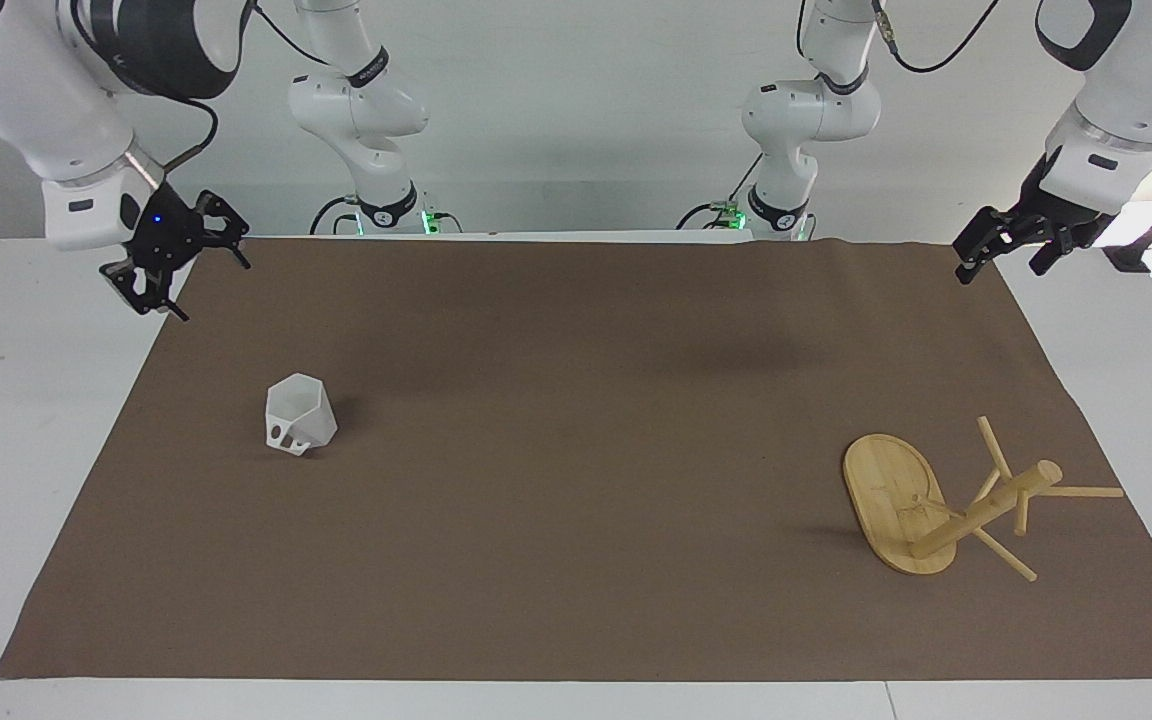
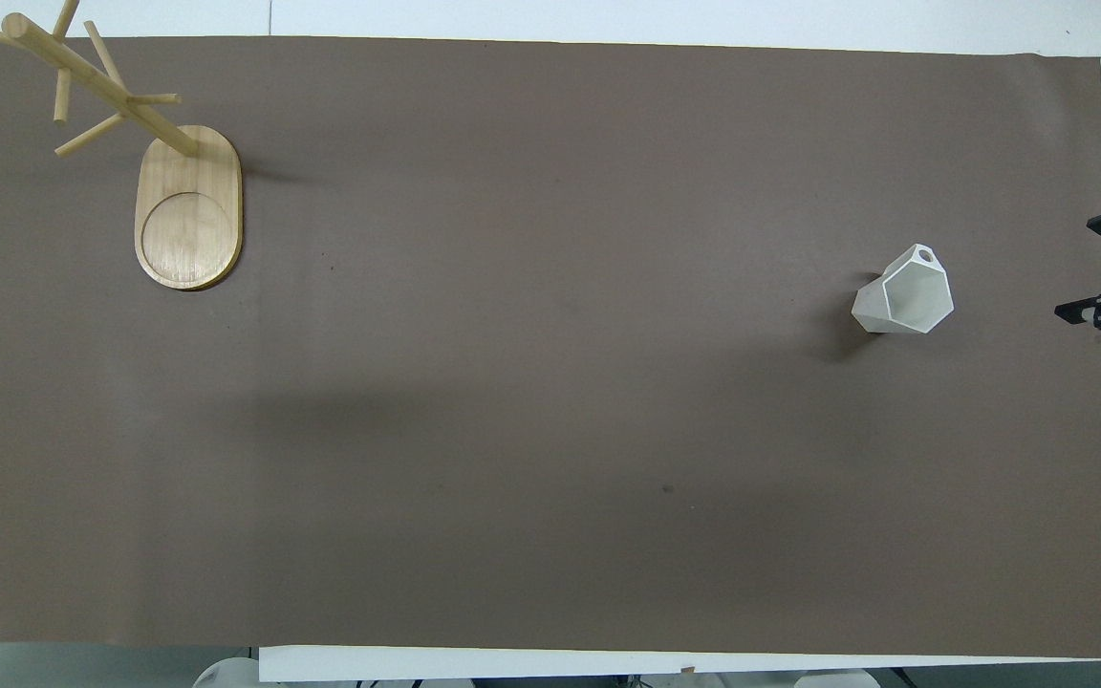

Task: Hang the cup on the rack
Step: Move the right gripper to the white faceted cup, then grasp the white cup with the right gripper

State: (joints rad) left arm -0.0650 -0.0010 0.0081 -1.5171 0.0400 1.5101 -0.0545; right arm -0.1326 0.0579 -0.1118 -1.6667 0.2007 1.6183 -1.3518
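Note:
The white faceted cup (image 1: 298, 415) stands on the brown mat toward the right arm's end, its handle on the side away from the robots; it also shows in the overhead view (image 2: 904, 301). The bamboo rack (image 1: 891, 495) stands on its oval base toward the left arm's end, post and pegs bare, and shows in the overhead view too (image 2: 187, 210). My right gripper (image 1: 212, 290) is open and empty, up over the mat's edge beside the cup and apart from it (image 2: 1076, 272). My left gripper (image 1: 998, 272) is open and empty and waits over the mat's corner near its base.
The brown mat (image 1: 576, 500) covers most of the white table. Two more white arms stand at the robots' edge of the table (image 1: 366, 110), away from the mat's middle.

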